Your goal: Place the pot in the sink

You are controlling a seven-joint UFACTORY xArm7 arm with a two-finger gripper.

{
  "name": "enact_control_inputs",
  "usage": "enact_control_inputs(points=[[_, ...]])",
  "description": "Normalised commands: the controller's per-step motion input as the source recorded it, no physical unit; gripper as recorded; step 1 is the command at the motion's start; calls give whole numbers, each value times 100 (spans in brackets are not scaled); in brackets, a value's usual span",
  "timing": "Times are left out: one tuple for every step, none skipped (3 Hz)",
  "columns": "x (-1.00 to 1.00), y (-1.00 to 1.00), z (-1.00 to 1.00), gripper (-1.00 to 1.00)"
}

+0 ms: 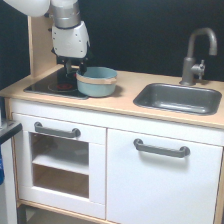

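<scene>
pot [96, 82] at stovetop [52, 85] edge, bare counter [120, 100] before sink [177, 97].

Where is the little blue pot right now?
In the exterior view, the pot sits left of centre on the counter, at the stovetop's right edge, beside the gripper, well left of the sink.

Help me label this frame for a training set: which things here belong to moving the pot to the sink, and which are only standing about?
Part of the job:
- small round light blue pot with a tan band
- rectangular dark grey metal sink
- white arm's gripper, at the pot's rim; its jaws are too hidden to judge

Standing about:
- black stovetop
- grey curved faucet
- white cupboard doors with grey handles
</scene>
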Motion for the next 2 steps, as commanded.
enact_control_inputs(points=[[38, -5, -58, -94], [17, 1, 27, -99]])
